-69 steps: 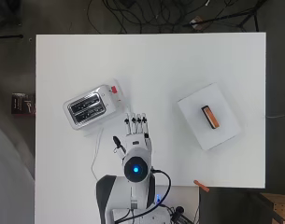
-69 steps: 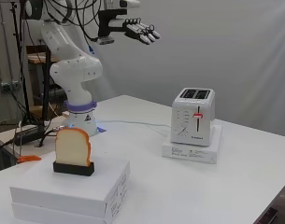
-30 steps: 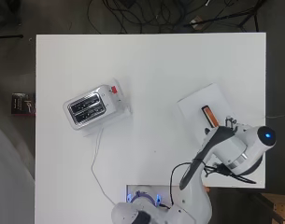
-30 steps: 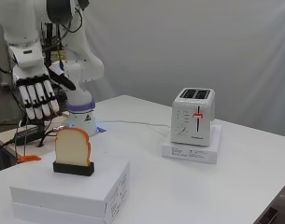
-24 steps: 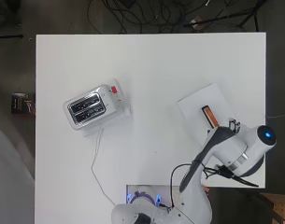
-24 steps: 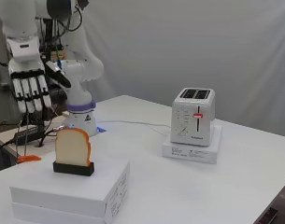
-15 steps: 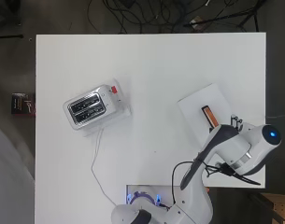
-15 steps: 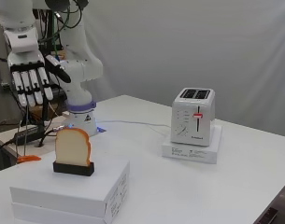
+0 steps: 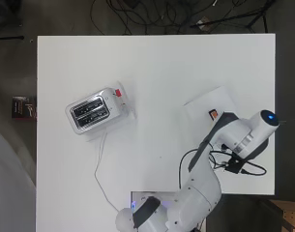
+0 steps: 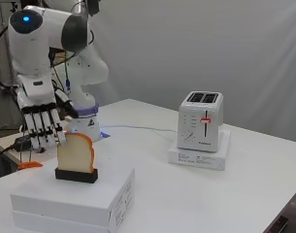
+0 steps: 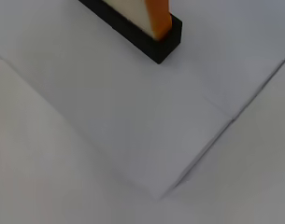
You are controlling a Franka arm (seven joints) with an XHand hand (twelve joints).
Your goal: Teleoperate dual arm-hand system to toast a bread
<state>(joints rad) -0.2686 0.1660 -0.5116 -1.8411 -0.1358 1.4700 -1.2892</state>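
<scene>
A slice of bread stands upright in a black holder on a white box at the table's near corner. My hand hangs just left of the slice with its fingers straight and pointing down, close to the slice's top edge; touch cannot be told. In the overhead view the arm hides the hand, and only a corner of the holder shows on the box. The wrist view shows the slice's orange crust in the holder. The white toaster has empty slots.
The toaster stands on a flat white base, and its cable runs toward the arm's base. A small orange object lies by the table edge behind the box. A dark item lies off the table's left side.
The arm has swung from the table's middle over to the bread box. In the last half second the hand has dropped and come close to the slice's left side.
</scene>
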